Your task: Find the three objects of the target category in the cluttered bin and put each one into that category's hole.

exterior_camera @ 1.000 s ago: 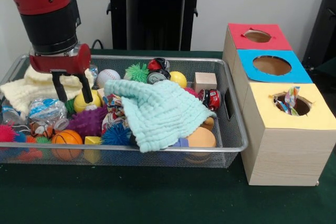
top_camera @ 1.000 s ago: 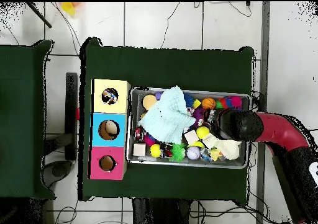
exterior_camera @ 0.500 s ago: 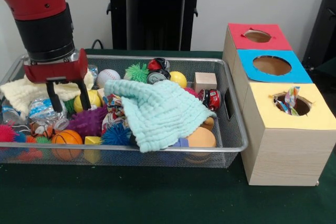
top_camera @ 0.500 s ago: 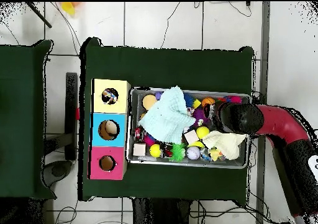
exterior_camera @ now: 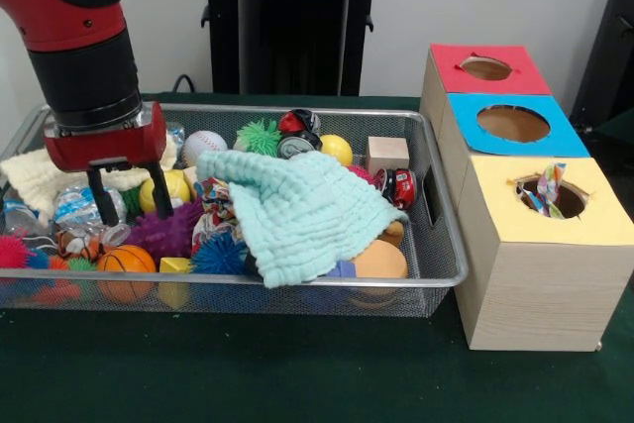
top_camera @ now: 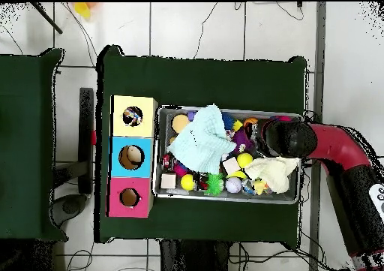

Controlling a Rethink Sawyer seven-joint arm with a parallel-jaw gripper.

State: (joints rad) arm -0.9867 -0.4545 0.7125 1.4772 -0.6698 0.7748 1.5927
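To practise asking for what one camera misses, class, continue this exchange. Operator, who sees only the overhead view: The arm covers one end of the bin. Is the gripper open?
Observer: Yes. In the front view the gripper is open and holds nothing.
Operator: How low is it?
Observer: Its fingertips hang down among the toys, inside the bin.
Operator: What lies there, under the arm?
Observer: A clear packet shows behind one finger and a yellow ball behind the other.
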